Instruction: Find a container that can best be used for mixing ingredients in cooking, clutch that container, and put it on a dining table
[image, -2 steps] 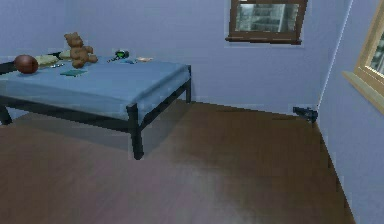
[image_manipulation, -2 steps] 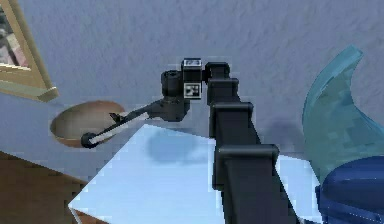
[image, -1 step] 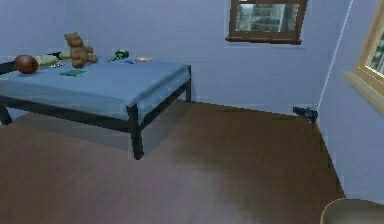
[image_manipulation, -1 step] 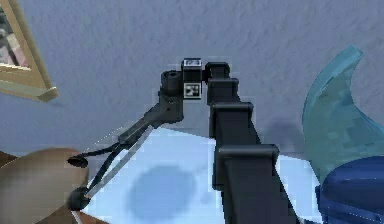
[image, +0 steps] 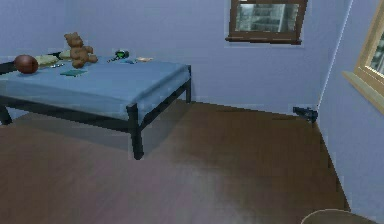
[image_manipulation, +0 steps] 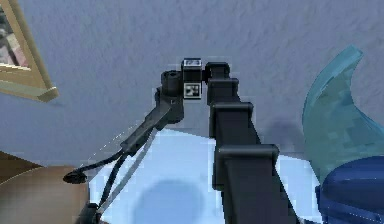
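Bed with a teddy bear stands ahead; whether the claw on the dark arm holds anything cannot be told.

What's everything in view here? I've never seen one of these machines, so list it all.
bed: one, blue cover on a dark frame, forward view's left
teddy bear: one, brown, on the bed near the wall
ball: one, reddish brown, on the bed's left end
small items: a few, greenish and dark, on the bed, too small to name
brown-framed window: one, far wall, top
pale-framed window: one, forward view's right edge
small dark thing: one, dark blue, on the floor by the corner
pale surface: one, whitish blue, arm side view's bottom middle
round brown thing: one, arm side view's bottom left
see-through shape: one, teal, arm side view's right
dark blue thing: one, arm side view's bottom right
arm: one, dark bar
hand: one, dark, thin fingers; I cannot tell whether it holds anything
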